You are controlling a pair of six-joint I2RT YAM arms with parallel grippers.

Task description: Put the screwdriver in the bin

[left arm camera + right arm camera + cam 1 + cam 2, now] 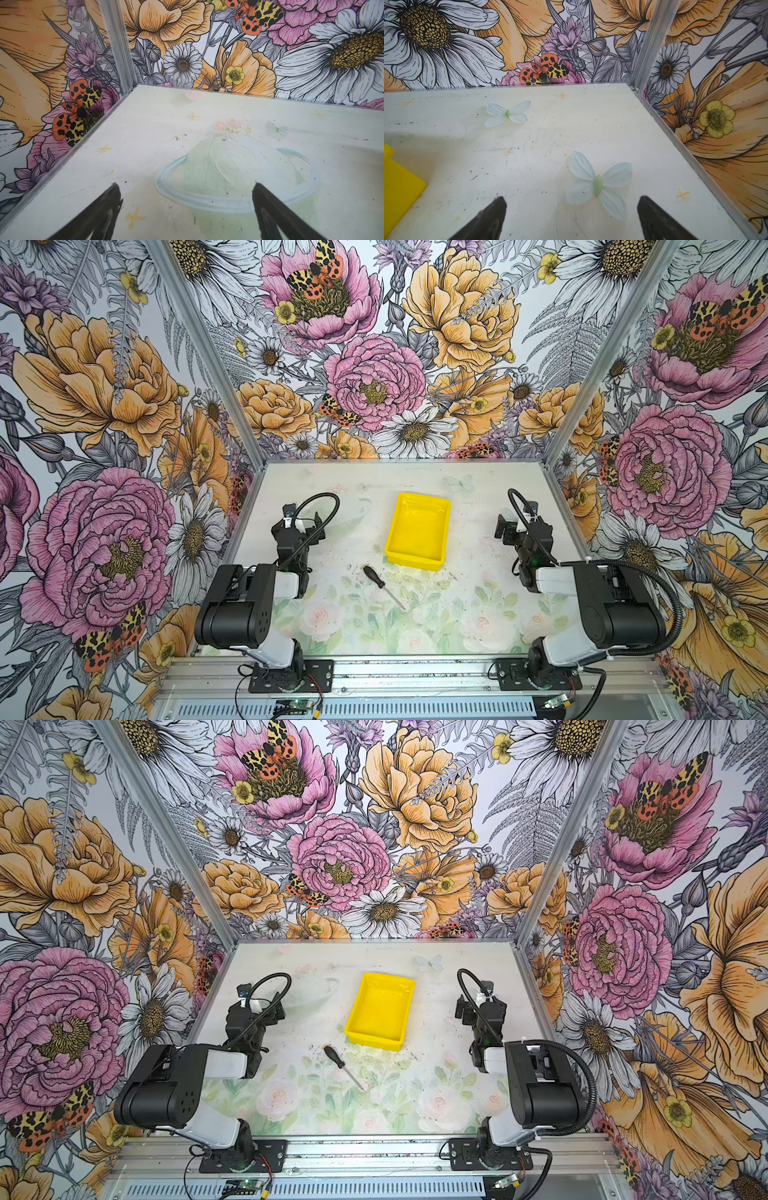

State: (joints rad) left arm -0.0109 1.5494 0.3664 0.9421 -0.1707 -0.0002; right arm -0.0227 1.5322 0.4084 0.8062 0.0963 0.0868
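Screwdriver loose on table, near bin, not inside. Left pincer, right pincer spread wide, empty, by side edges: grasp pending.

No legible text, no labels, brands, numbers or signs on anything in view

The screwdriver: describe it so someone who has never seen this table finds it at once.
On the pale floral table, find the bright yellow bin near the middle. Just short of its near left corner, not touching it, lies the screwdriver: the only loose slim thing, black handle toward the bin, thin silver shaft pointing away.
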